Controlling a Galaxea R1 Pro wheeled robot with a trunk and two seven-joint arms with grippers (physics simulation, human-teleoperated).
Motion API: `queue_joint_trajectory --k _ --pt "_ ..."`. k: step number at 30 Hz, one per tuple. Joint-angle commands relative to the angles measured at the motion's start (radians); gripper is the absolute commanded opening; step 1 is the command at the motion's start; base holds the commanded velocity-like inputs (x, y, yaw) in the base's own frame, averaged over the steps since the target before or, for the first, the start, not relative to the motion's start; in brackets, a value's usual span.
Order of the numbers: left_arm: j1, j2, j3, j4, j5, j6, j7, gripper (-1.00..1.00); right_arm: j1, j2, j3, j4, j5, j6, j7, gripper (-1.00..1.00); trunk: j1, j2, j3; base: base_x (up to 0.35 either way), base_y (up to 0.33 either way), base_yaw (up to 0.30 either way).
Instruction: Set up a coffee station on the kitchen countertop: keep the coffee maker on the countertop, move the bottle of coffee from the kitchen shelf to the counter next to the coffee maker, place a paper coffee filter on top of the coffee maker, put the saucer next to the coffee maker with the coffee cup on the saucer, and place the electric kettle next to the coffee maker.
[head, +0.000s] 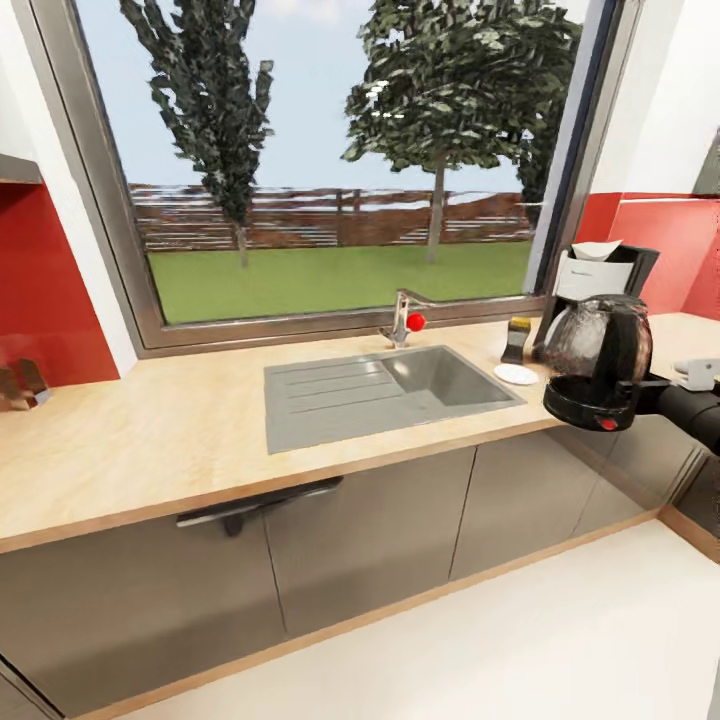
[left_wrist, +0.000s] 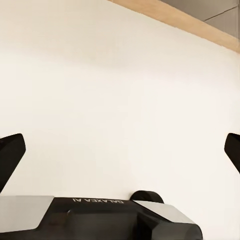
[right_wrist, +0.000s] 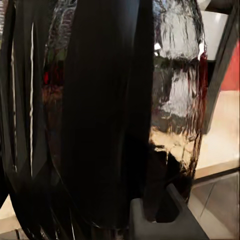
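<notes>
The right gripper (head: 640, 385) held the electric kettle (head: 598, 362) upright by its handle, in the air just before the coffee maker (head: 598, 283), while the left gripper (left_wrist: 120, 150) stood open.

You've got the electric kettle (head: 598, 362) upright in the air, hanging off the surface's (head: 150, 440) front edge, before the coffee maker (head: 600, 275).

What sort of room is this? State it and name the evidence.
A home kitchen, most likely: a light-wood countertop over dark grey cabinets, an inset steel sink with a tap under a garden window, and a coffee maker standing at the counter's right end.
</notes>
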Motion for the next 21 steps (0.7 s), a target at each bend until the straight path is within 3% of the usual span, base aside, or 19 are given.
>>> queue_joint_trajectory --k 1,5,9,21 --pt "-0.001 0.0 -0.006 0.001 0.003 -0.007 -0.002 1.0 -0.001 0.0 -0.002 -0.001 0.006 0.002 0.01 -1.0 0.0 -0.001 -0.001 0.0 -0.262 -0.044" --pt "-0.001 0.0 -0.006 0.001 0.003 -0.007 -0.002 1.0 -0.001 -0.001 -0.019 -0.001 0.006 0.002 0.011 -1.0 0.0 -0.001 -0.001 0.0 -0.283 -0.019" --pt "-0.001 0.0 -0.006 0.001 0.003 -0.007 -0.002 1.0 -0.001 -0.013 -0.068 -0.001 0.005 0.002 0.015 -1.0 0.0 -0.001 -0.001 0.0 -0.296 -0.006" --pt "-0.001 0.0 -0.005 0.002 0.003 -0.007 -0.001 1.0 -0.001 -0.026 -0.078 -0.001 0.004 0.002 0.016 -1.0 0.0 -0.001 0.006 0.039 -0.136 -0.13"
